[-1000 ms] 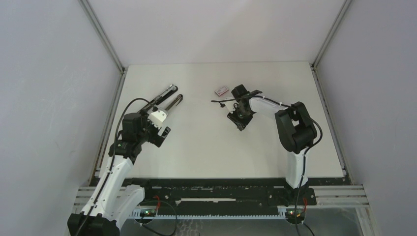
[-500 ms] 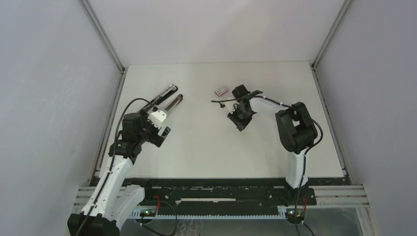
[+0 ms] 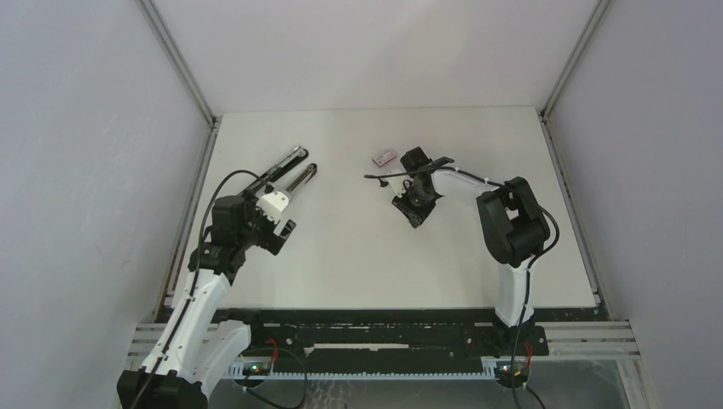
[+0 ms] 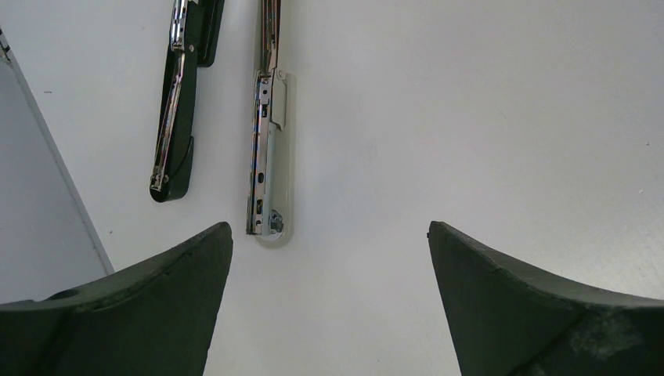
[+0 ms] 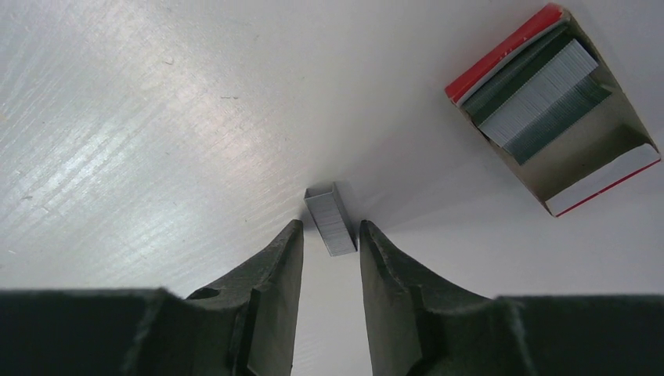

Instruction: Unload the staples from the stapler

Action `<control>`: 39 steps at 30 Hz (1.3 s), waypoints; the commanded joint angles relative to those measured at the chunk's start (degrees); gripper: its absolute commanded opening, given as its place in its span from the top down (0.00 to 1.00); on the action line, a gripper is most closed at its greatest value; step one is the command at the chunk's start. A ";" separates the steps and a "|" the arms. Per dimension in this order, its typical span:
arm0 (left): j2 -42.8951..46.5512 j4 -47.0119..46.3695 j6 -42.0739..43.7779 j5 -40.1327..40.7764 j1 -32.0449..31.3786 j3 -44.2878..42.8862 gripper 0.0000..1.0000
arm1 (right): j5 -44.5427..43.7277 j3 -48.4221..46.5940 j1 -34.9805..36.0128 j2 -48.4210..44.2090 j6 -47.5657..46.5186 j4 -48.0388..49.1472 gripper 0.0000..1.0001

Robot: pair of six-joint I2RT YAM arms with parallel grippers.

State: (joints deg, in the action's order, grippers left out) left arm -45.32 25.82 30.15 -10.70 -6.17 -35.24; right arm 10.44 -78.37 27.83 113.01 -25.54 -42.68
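Observation:
Two staplers lie spread open at the table's left, a black one [image 4: 176,117] beside a pale one [image 4: 266,157]. My left gripper [image 4: 329,235] hangs wide open just short of them, holding nothing, and shows in the top view as the left gripper [image 3: 274,211]. A short grey strip of staples [image 5: 331,219] lies on the table between the tips of my right gripper [image 5: 329,229]. Its fingers stand narrowly apart, the right one almost touching the strip and a slit showing on the left. Seen from above, the right gripper [image 3: 413,204] hides the strip.
A small red-and-white staple box [image 5: 560,110] lies open with packed staples inside, just beyond my right gripper; in the top view the box [image 3: 384,156] sits at mid-table. A thin black cable [image 3: 384,176] sticks out from the right wrist. Frame rails run along both table sides.
The right wrist has shifted very slightly over the staples. The left arm and the staplers have not moved.

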 commanded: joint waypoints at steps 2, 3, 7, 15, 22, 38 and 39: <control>1.05 -1.48 0.61 -0.29 0.30 0.97 0.00 | -0.21 0.93 0.77 -1.22 0.51 2.58 0.66; 1.05 -1.48 0.63 -0.32 0.31 0.97 0.00 | -0.25 0.94 0.80 -1.26 0.55 2.66 0.66; 1.20 -1.48 0.61 -0.34 0.30 1.00 0.00 | -0.24 0.94 0.82 -1.23 0.66 2.82 0.68; 1.19 -1.48 0.62 -0.31 0.29 1.05 0.00 | 0.56 0.94 0.83 -1.77 1.00 2.42 0.80; 1.27 -1.48 0.61 -0.29 0.29 1.05 0.00 | 1.43 0.89 0.49 -3.75 3.23 3.15 0.81; 0.26 -1.48 0.62 -0.27 0.35 0.88 0.00 | -0.86 -3.90 -5.15 -7.69 13.78 3.12 0.80; 0.29 -1.48 0.66 -0.17 0.32 0.80 0.00 | -1.49 -4.52 -5.21 -7.29 14.31 3.19 0.79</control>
State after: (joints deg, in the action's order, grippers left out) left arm -45.10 25.82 30.15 -10.70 -6.17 -35.24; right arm 11.42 -79.11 22.90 107.24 -15.42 -40.42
